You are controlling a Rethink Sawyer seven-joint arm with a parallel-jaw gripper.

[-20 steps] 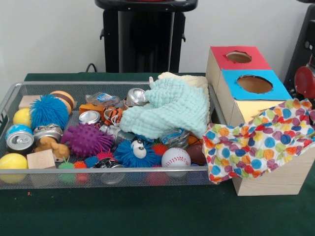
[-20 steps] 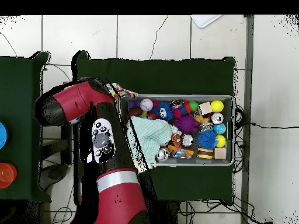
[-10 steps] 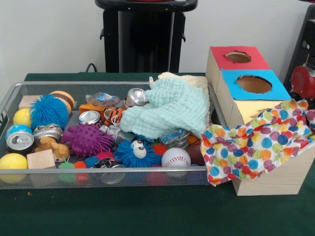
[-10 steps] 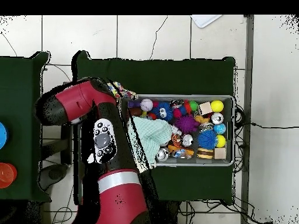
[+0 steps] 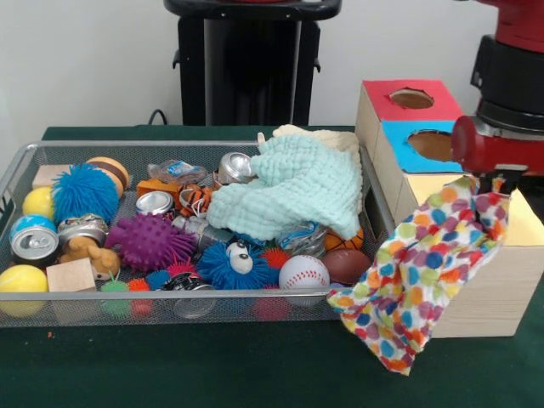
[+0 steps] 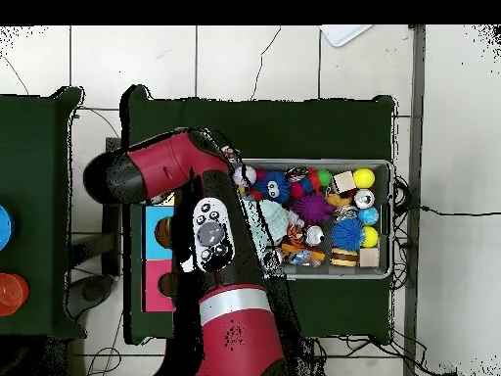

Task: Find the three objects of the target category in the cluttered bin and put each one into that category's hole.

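My gripper [image 5: 495,181] hangs over the wooden sorting box [image 5: 484,297] at the right, shut on the top edge of a polka-dot cloth [image 5: 421,272]. The cloth drapes from it down the box's front left corner to the table. The box top has a red panel with a hole [image 5: 412,99], a blue panel with a hole [image 5: 432,144] and a yellow panel [image 5: 433,189]. A mint green cloth [image 5: 293,183] lies piled in the wire bin [image 5: 170,295], over a cream cloth [image 5: 327,138]. In the overhead view the arm [image 6: 210,245] covers the gripper and part of the box.
The bin holds a baseball [image 5: 303,272], a brown football [image 5: 347,265], drink cans [image 5: 34,242], a purple spiky ball [image 5: 150,241], a blue fuzzy ball [image 5: 84,191], yellow balls [image 5: 23,279] and a wooden block [image 5: 71,275]. The box stands right against the bin.
The arm has swung in over the box and lifted the polka-dot cloth's top edge. The cloth now hangs lower and more to the left, uncovering the football and the yellow panel.
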